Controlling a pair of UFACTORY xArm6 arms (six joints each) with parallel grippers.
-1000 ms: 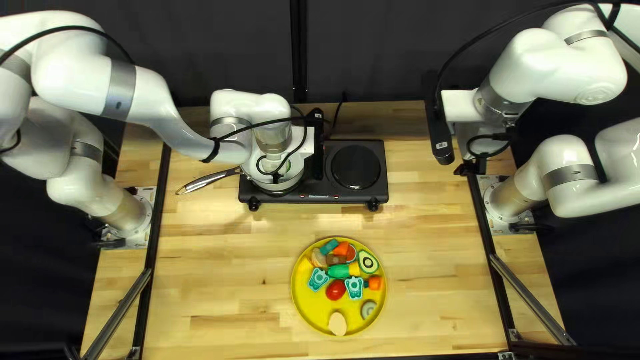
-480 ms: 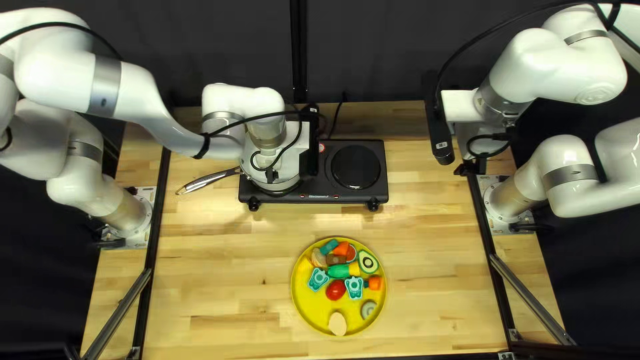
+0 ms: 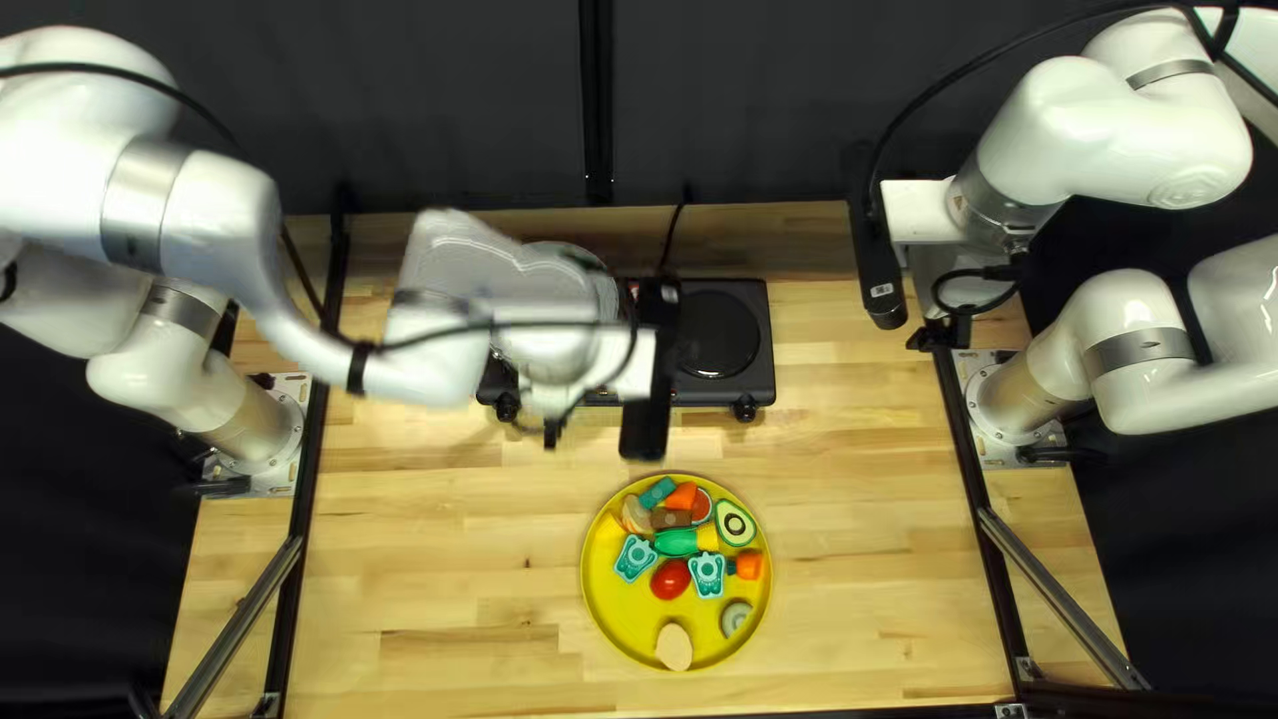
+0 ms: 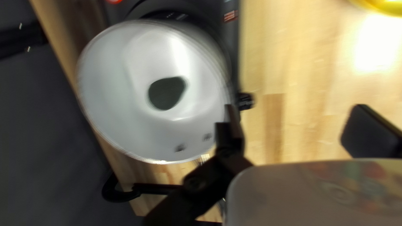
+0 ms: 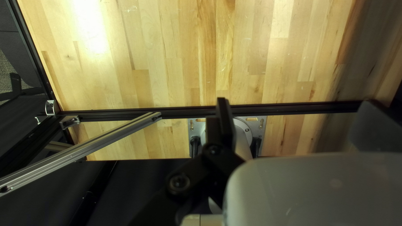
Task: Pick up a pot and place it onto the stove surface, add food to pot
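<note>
Pot (image 4: 121, 83) sits upright at the left end of the stove (image 3: 762, 366), on the far side of the worktop, so the placing half looks done. Adding food is what remains: all the food I can make out (image 3: 670, 579) lies on the yellow plate (image 3: 617, 626), at the near side. A dark patch inside the pot is too blurred to identify. My left gripper (image 4: 293, 109) points down by the pot's rim, fingers spread and pinching nothing; its arm reaches in from the left. My right gripper (image 5: 293, 102) hangs over the far right, fingers also spread.
</note>
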